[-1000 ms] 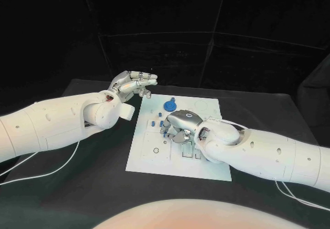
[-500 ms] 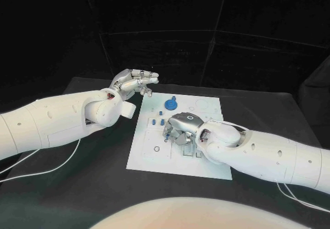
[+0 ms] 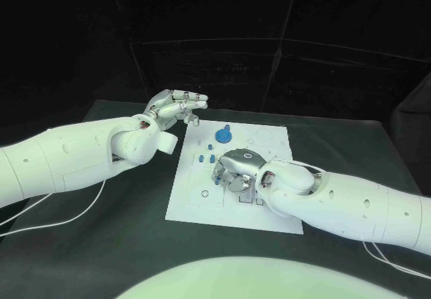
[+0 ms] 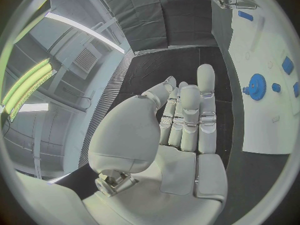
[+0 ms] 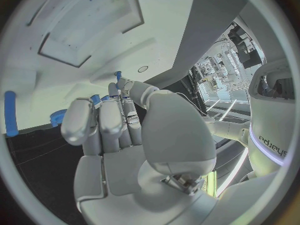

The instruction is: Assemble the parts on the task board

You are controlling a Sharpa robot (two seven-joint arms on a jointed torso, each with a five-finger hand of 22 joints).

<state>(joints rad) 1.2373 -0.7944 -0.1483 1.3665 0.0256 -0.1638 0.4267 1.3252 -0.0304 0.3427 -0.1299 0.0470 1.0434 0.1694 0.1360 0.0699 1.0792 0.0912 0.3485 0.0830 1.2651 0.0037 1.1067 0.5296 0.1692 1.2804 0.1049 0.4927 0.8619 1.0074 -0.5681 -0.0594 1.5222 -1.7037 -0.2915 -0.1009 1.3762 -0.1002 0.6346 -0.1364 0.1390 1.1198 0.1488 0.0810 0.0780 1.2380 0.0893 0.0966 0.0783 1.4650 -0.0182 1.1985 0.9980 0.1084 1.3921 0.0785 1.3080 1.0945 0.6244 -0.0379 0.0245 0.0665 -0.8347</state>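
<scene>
1. The table (image 3: 108, 237) carries the board (image 3: 193, 208), which lies flat in the middle with both of your arms over it.
2. Your right hand (image 3: 238, 171) is low over the board's middle, fingers bunched downward. The right wrist view shows a small blue part (image 5: 118, 75) at the fingertips (image 5: 122, 85), seemingly pinched. If that pinch is shallow, the part could tilt or drop as you press it toward its seat.
3. Your left hand (image 3: 175, 107) is raised off the board's far left corner, holding nothing, fingers (image 4: 187, 110) side by side and loosely curled. It isn't bracing the board, so a hard push from the right could slide it.
4. The gear (image 3: 223, 134) stands near the far edge, with smaller blue pieces (image 3: 212, 161) just beside your right hand. Those neighbours are close enough that a sideways sweep could knock them.
5. Your knuckles hide the seat from the head view, so misalignment may go unseen.
</scene>
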